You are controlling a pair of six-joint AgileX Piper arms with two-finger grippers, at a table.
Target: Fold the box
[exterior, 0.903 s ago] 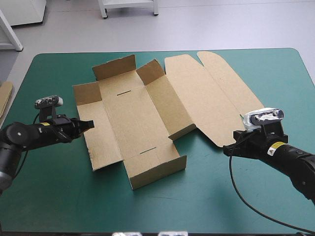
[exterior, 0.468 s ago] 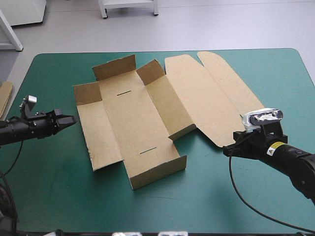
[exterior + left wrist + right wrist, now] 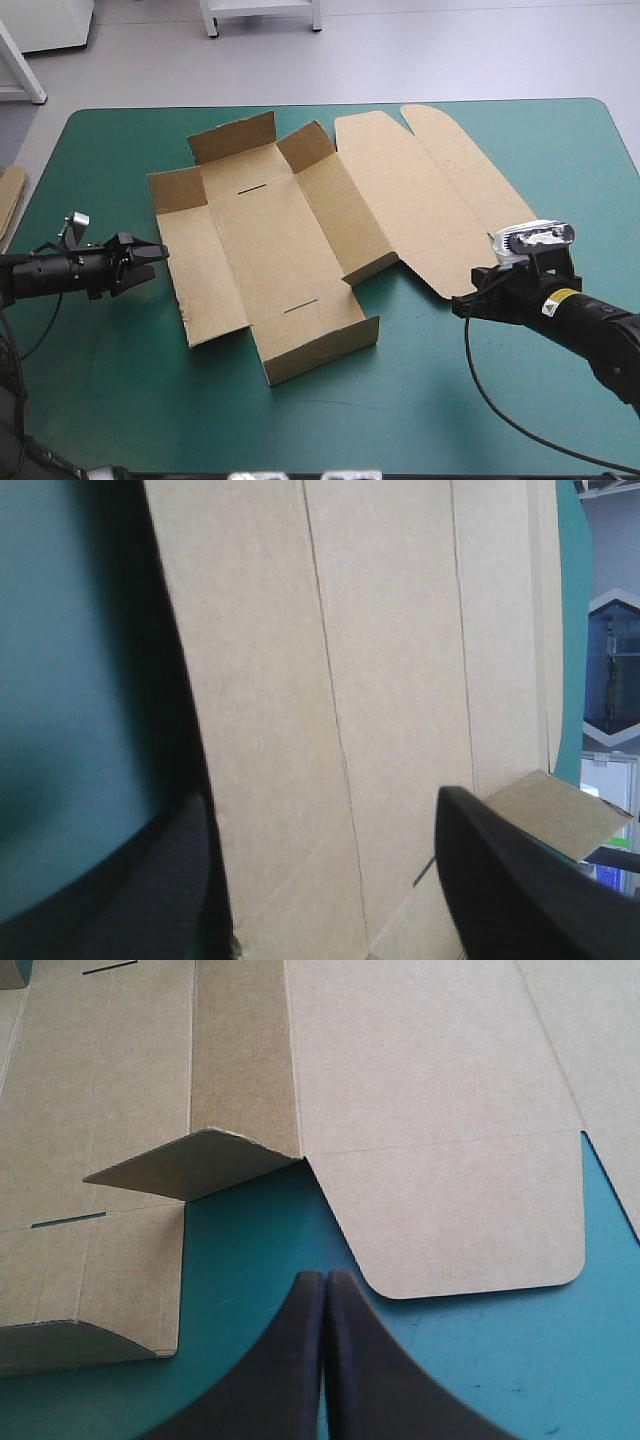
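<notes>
The brown box (image 3: 270, 245) lies partly folded in the middle of the teal-green table. Its near wall (image 3: 320, 347) and far flaps (image 3: 235, 136) stand up, while the left side panel (image 3: 200, 275) and the lid (image 3: 420, 185) lie flat. My left gripper (image 3: 157, 252) hovers low just off the left panel's edge, fingers apart. In the left wrist view that gripper (image 3: 320, 798) is open, with the box (image 3: 400, 660) spreading ahead of it. My right gripper (image 3: 458, 305) is shut, a short way off the lid's rounded near flap (image 3: 460, 1220). Its tip (image 3: 325, 1276) rests over bare cover.
An edge of more brown board (image 3: 8, 198) shows at the table's left edge. Bare teal-green cover (image 3: 400, 400) runs along the near side of the table, in front of the box.
The left gripper drew back from the box's left panel, turned over, then crept back toward it, and its fingers have spread apart. The right arm and the box have stayed still.
</notes>
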